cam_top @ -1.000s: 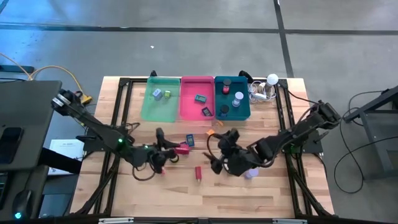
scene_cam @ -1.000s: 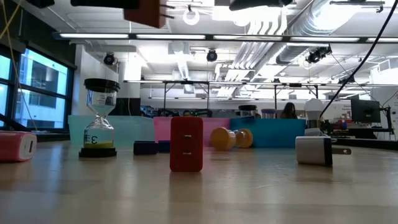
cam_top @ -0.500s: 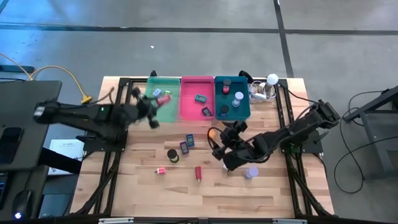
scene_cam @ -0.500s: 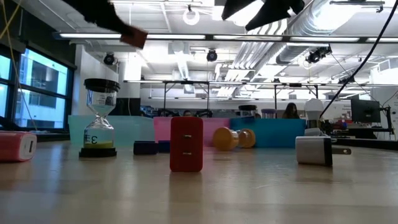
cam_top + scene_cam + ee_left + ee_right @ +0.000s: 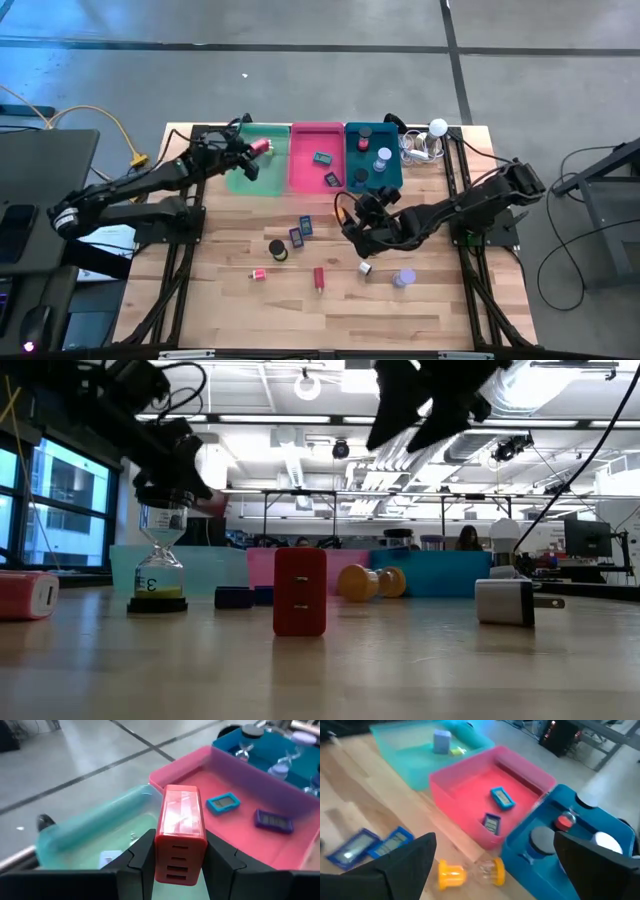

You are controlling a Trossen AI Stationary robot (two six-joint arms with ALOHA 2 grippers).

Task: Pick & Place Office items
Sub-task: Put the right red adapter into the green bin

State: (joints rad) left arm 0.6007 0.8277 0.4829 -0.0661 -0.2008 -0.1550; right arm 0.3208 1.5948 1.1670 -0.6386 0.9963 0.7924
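Red charger block (image 5: 180,840) just got carried from mid-table to over the green tray (image 5: 240,172) at the far edge, clamped in the left gripper (image 5: 175,865). Drop looks next. Right gripper (image 5: 358,228) hovers mid-table, wide open.

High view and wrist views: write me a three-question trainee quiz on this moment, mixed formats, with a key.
1. True or false: the left end effector holds a red block over the green tray.
2. Multiple choice: the small blue screens in the pink tray number A) none B) two C) five.
3. Fill in: the right end effector is open and hovers over the table close to the orange hourglass, in front of the ___ tray.

Key: 1 true; 2 B; 3 blue.
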